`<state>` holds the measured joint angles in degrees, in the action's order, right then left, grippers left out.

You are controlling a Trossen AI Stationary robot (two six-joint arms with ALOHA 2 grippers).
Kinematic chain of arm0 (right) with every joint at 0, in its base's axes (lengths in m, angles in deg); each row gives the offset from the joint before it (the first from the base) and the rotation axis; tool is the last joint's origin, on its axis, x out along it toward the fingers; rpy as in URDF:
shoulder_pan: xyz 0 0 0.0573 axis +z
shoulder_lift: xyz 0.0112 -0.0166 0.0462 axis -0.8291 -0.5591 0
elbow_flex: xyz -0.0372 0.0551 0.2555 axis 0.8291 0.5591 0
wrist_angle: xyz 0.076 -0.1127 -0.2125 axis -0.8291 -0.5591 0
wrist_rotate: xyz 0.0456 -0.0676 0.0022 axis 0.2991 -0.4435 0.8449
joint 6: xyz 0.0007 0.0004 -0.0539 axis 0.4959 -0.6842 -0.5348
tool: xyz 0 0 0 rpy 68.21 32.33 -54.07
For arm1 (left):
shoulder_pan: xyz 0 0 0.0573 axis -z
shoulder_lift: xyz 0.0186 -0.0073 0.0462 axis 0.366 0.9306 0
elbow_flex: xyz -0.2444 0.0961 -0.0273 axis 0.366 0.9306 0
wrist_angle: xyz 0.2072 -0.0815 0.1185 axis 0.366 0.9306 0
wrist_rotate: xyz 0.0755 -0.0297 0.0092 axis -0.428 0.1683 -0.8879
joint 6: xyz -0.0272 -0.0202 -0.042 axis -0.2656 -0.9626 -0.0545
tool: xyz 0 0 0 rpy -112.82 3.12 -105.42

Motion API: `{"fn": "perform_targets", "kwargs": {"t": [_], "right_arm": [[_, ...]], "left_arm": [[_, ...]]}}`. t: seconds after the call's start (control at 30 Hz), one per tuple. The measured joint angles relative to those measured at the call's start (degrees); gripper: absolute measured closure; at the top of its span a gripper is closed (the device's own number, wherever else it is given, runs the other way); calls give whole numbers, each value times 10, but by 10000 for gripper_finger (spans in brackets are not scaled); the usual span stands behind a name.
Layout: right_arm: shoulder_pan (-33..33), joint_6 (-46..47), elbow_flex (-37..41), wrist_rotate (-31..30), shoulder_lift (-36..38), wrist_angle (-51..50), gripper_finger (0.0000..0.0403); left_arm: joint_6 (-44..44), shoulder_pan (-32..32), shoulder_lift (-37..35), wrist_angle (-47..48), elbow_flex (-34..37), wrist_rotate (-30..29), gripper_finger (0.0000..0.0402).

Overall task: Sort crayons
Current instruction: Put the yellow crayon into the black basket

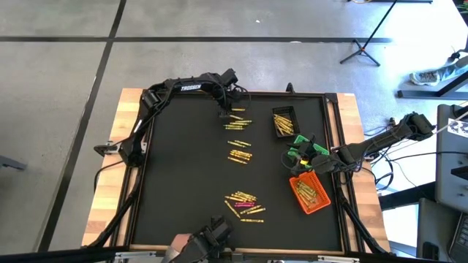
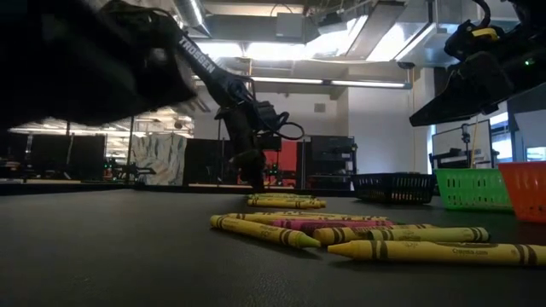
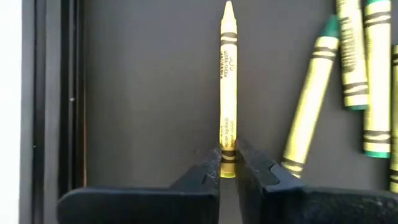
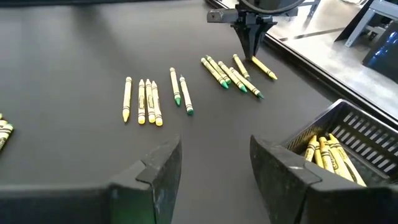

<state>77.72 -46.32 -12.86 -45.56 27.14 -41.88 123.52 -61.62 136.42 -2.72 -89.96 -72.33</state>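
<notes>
Black matting (image 1: 183, 168) covers the table inside a wooden border; crayons lie on it in loose clusters: one group near the far edge (image 1: 238, 120), a second in the middle (image 1: 239, 155), a third toward the near edge (image 1: 245, 204), mostly yellow with a pink one (image 2: 328, 223) among the nearest in the low view. Three bins sit along the right side: a black bin (image 1: 285, 121) farthest back with yellow crayons inside, a green bin (image 1: 306, 150) in the middle, an orange bin (image 1: 310, 193) nearest, also holding crayons. The left gripper (image 3: 228, 167) reaches down at the far cluster; its fingers are pressed together on the end of a single yellow crayon (image 3: 227, 87), which lies on the mat pointing away from the wrist; green-tipped crayons (image 3: 311, 106) lie just beside it. The right gripper (image 4: 214, 168) hovers above the mat near the black bin with its fingers spread apart, nothing between them; beyond it the wrist view shows rows of yellow and green-tipped crayons on the mat.
</notes>
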Motion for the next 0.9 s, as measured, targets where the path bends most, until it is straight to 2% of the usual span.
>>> {"fn": "perform_targets", "kwargs": {"t": [0.13, 0.27, 0.4, 0.53, 0.7, 0.9], "right_arm": [[0, 1, 0, 2, 0, 0, 211], [0, 1, 0, 11, 0, 1, 185], [0, -1, 0, 11, 0, 0, 155], [0, -23, 0, 11, 0, 0, 144], [0, -58, 0, 10, 0, 2, 148], [0, -83, 0, 14, 0, 26, 149]], "left_arm": [[-3, 7, -12, 14, -6, -36, 389], [-16, 21, -45, 18, -8, -69, 389], [-36, 48, -87, 36, -10, -62, 391], [-59, 83, -137, 37, 14, -60, 398], [-83, 142, -212, -43, 132, -55, 399], [-139, 222, -324, -260, 320, -62, 399]]}}
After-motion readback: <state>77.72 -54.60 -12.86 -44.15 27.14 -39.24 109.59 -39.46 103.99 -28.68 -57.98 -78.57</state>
